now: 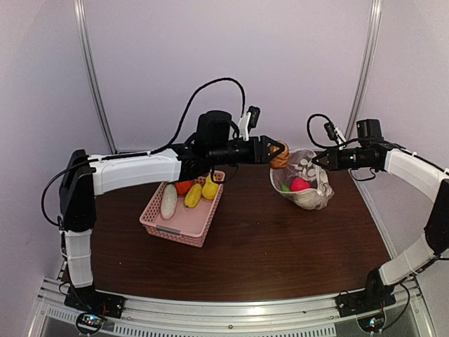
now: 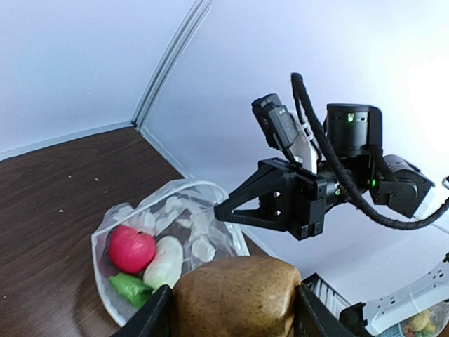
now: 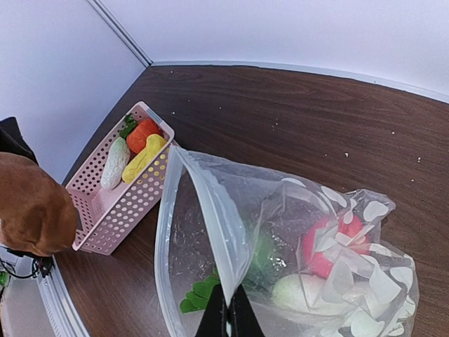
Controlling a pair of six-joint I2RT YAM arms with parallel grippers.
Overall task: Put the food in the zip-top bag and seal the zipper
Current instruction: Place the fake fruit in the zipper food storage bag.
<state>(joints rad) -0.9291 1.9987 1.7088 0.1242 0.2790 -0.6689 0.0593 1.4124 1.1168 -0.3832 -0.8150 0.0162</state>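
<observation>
1. Grip: your left gripper [image 1: 276, 153] stood about half open, clamped on a brown potato-like toy [image 2: 235, 291], in the air just beside the mouth of the zip-top bag [image 1: 309, 184].
2. Your right gripper [image 1: 319, 161] was pinched fully shut on the bag's rim at the zipper strip [image 3: 207, 203], lifting that edge so the mouth gaped toward the left arm.
3. The bag sat on the table's [image 1: 280, 246] right half and held a red fruit [image 2: 130, 249], a white piece [image 2: 165, 260] and a green one [image 2: 130, 288]. More food lay in the pink basket [image 1: 172, 230].
4. You needed to carry the brown toy over the gap and past the raised strip, then go low before letting go. A drop onto the rim would likely have folded the soft plastic.
5. You wanted the right pinch high and steady throughout the drop.
</observation>
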